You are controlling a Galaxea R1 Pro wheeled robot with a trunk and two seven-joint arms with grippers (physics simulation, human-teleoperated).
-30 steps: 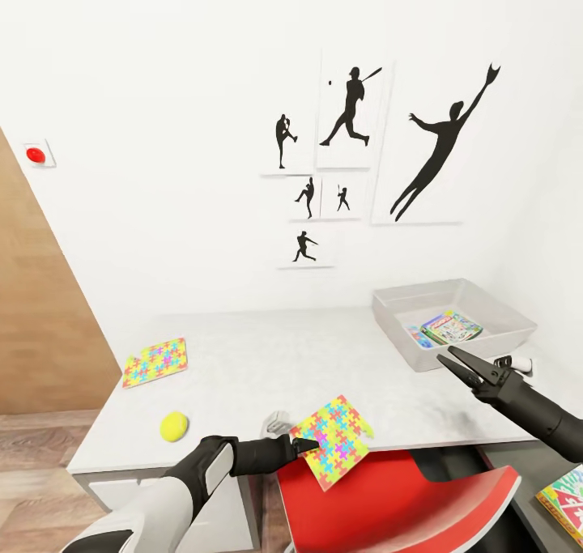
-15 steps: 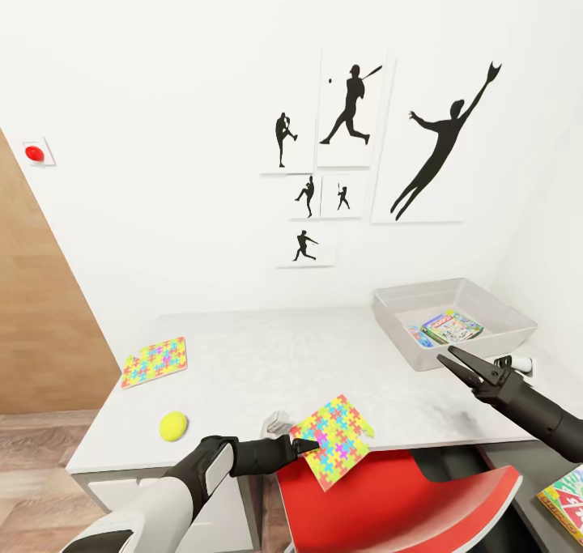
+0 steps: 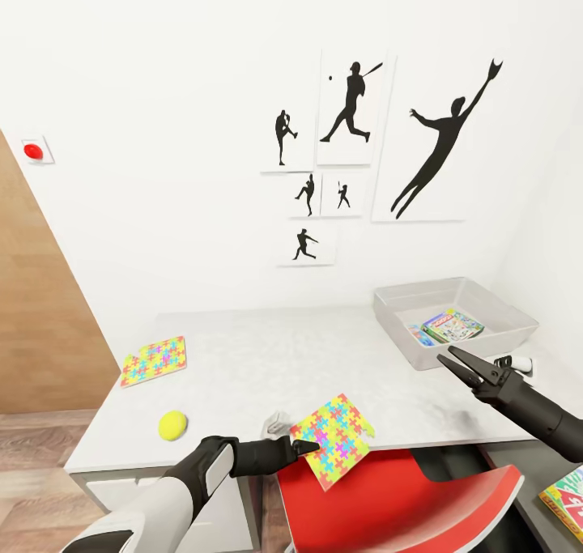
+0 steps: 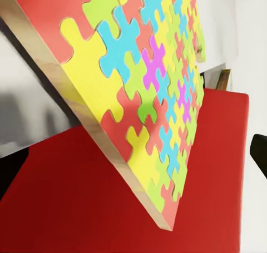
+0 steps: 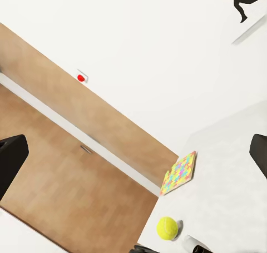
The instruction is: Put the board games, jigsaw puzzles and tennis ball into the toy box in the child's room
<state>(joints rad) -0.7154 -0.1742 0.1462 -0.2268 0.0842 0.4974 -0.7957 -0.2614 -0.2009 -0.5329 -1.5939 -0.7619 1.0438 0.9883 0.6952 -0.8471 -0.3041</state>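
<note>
While the left gripper is open at one jigsaw puzzle's lower left edge, the flat multicolour box hangs tilted at the lower centre of the head view, past the front edge of the table and over the red chair. In the left wrist view the puzzle box slants steeply above the red seat. A thin grip near one edge could let the box swing or slip out, I judge, and it would then drop onto the chair or floor instead of into the toy box. Another risk is a corner catching the tray's low wall on the way across. A second jigsaw puzzle lies flat at the middle left of the frame near the table's left end, and the yellow tennis ball sits just in front of it near the front edge. At the middle right, the pale grey toy box holds a colourful board game. Coming in from the lower left, the left arm runs almost level, forearm pointing right. From the lower right, the right arm reaches up and left, its right gripper empty with fingers spread apart, hovering just in front of the tray. At the bottom right corner, part of another game box shows on a lower surface.
</note>
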